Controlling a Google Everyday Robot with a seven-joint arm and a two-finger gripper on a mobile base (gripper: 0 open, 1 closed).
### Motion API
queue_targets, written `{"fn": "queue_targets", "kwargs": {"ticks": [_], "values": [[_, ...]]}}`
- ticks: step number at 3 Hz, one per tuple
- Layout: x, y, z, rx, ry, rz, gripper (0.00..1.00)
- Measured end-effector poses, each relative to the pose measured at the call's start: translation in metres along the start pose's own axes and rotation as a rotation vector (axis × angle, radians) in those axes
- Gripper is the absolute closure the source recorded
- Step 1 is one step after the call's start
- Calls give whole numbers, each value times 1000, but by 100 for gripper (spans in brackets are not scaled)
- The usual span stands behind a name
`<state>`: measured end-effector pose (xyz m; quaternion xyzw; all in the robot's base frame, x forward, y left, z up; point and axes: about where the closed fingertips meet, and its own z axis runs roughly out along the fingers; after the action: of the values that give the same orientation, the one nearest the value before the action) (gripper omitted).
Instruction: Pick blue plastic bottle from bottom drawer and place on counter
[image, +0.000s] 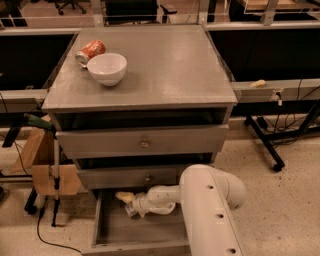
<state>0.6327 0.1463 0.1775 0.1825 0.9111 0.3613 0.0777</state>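
Observation:
The bottom drawer is pulled open below the two upper drawers. My white arm reaches down into it from the right. My gripper is low inside the drawer near its back left, under the middle drawer's front. A small pale, clear piece of the blue plastic bottle shows right at the gripper's underside; the rest of it is hidden by the wrist. The counter is the grey cabinet top above.
On the counter's left rear lie a white bowl and an orange-red soda can on its side. A cardboard box and a stand with cables sit left of the cabinet. Black desk legs stand to the right.

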Motion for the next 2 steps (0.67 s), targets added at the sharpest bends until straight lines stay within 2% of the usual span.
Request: {"fn": "queue_targets", "kwargs": {"ticks": [2], "values": [[-2, -5, -5, 18, -35, 10, 0]]}}
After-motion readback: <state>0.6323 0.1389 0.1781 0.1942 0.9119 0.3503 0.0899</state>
